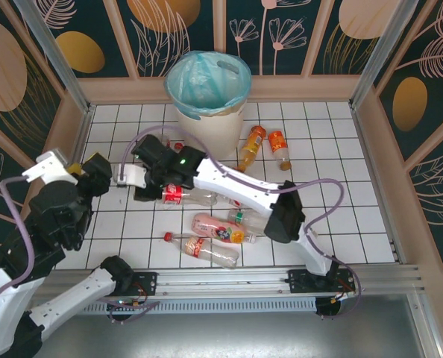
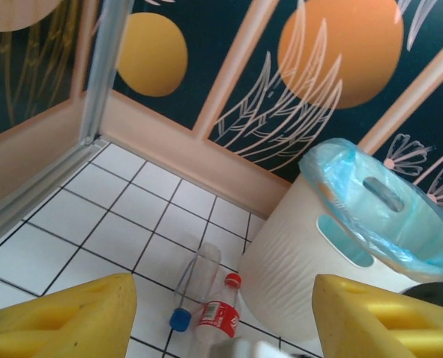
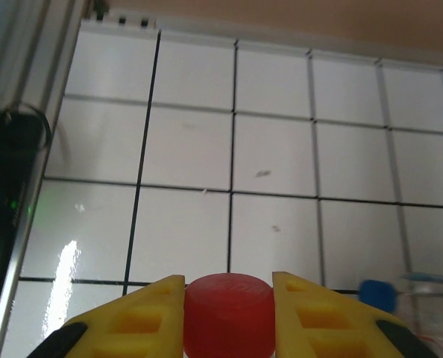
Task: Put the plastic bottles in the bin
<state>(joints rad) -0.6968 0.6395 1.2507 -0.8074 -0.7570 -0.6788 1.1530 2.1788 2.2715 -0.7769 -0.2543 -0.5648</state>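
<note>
Top view: round off-white teal-lined plastic bin (image 1: 206, 127) far centre, several small plastic bottles (image 1: 210, 250) scattered on the white tiled desk (image 1: 341, 171), so most seems undone; left wrist: left pincer (image 2: 221, 328) spread, empty, near the bin; right wrist: right pincer (image 3: 227, 291) pinching a bottle's red cap (image 3: 229, 321).

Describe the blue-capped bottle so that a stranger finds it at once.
Start at the off-white bin with the teal liner. At its foot two bottles lie side by side on the tiles. The blue-capped bottle is plain and clear; its neighbour has a red cap and label.
</note>
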